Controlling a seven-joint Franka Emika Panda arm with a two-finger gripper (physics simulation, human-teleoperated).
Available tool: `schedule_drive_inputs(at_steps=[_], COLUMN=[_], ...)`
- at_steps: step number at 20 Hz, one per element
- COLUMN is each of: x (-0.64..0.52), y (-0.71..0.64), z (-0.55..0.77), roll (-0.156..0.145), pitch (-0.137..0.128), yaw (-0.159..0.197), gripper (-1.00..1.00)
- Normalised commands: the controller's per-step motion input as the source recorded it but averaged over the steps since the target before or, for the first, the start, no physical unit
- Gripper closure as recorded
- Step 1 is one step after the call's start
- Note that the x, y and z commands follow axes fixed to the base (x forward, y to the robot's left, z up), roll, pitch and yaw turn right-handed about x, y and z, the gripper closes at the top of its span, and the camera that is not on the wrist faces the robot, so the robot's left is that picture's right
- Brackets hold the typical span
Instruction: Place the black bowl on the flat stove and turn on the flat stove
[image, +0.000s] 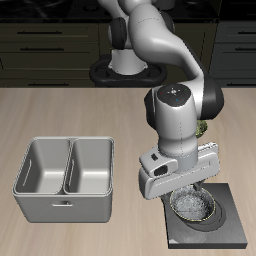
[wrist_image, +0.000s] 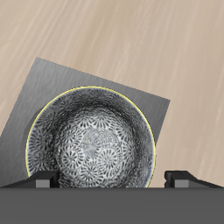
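nearest the desk's front edge, the flat stove (image: 226, 222) lies on the pale wood desk (image: 90, 115), and the black bowl (image: 194, 205) sits on it, shiny and speckled inside. the hand (image: 186, 190) hangs right over the bowl, its grey body covering part of the rim, so from the front camera it cannot be told whether the fingers touch the bowl or how wide they stand.

the wrist camera looks straight down into the bowl (wrist_image: 91, 145): a flowery grey-white pattern inside and a thin yellowish rim. the stove (wrist_image: 52, 83) shows around it as a dark grey square slab, and the desk (wrist_image: 131, 35) beyond. two dark finger tips (wrist_image: 42, 181) show on opposite sides of the bowl, spread wide, one just inside the rim line and one outside it; whether they touch it cannot be told.

beside the stove, a grey two-compartment metal tray (image: 62, 203) stands near the front edge. farther back, the arm rises to its base (image: 128, 70), with dark cabinets (image: 40, 40) behind. no writing or labels can be read anywhere.
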Motion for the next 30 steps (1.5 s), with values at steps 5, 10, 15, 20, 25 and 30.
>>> schedule_drive_inputs(at_steps=[5,10,15,20,25,30], x=[-0.19,-0.40,-0.34,-0.36,-0.38,-0.25], y=[0.09,0.12,0.03,0.04,-0.08,-0.07], z=[0.11,0.13,0.19,0.16,0.06,-0.04], roll=[0.040,-0.010,-0.021,-0.005,-0.037,-0.025], pitch=[-0.015,-0.006,-0.007,0.000,0.001,0.021], yaw=[-0.036,-0.086,-0.114,-0.129,-0.121,-0.095], gripper=[-1.00,-1.00,-1.00,-1.00,-1.00,-1.00])
